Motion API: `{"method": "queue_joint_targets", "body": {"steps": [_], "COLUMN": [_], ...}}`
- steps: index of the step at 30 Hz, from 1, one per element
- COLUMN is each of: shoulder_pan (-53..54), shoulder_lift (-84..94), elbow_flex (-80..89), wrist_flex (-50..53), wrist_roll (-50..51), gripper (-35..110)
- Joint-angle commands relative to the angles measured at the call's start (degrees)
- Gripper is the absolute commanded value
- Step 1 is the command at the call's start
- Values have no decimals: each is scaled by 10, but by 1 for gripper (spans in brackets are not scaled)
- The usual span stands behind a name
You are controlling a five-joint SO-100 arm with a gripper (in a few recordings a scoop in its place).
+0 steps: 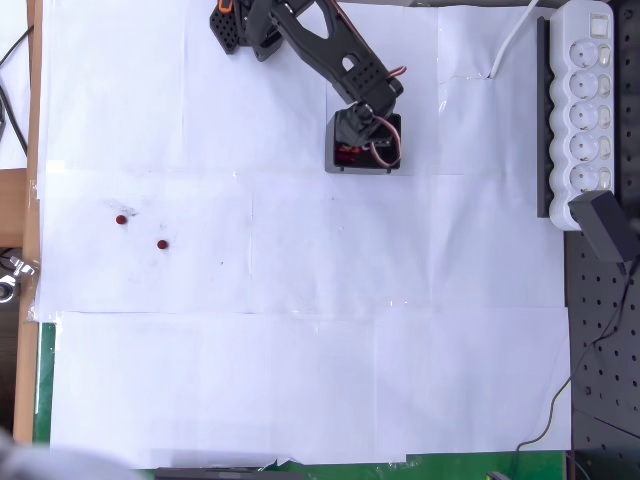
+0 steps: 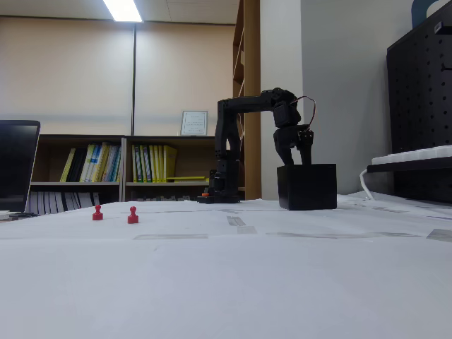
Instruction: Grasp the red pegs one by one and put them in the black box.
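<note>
Two red pegs (image 2: 133,215) stood near the table's (image 1: 300,380) left edge; light, rigid, likely best pinched at the stem. Gripper (image 2: 296,164) dipped into the box (image 2: 306,187), grip state unclear.

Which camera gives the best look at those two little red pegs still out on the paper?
The fixed view: from table height, both red pegs show their knobbed upright shape, standing side by side and apart. In the overhead view they are just tiny dark-red dots, though it shows their places on the paper.
</note>
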Motion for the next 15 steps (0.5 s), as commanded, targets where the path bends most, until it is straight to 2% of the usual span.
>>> {"method": "queue_joint_targets", "body": {"steps": [1, 9, 12, 15], "shoulder_pan": [-9, 43, 105, 194], "shoulder_lift": [-4, -111, -157, -187], "elbow_flex": [21, 98, 159, 158], "wrist_flex": [14, 56, 68, 33], "wrist_roll": [-2, 8, 33, 81], "gripper": [12, 16, 16, 16]}}
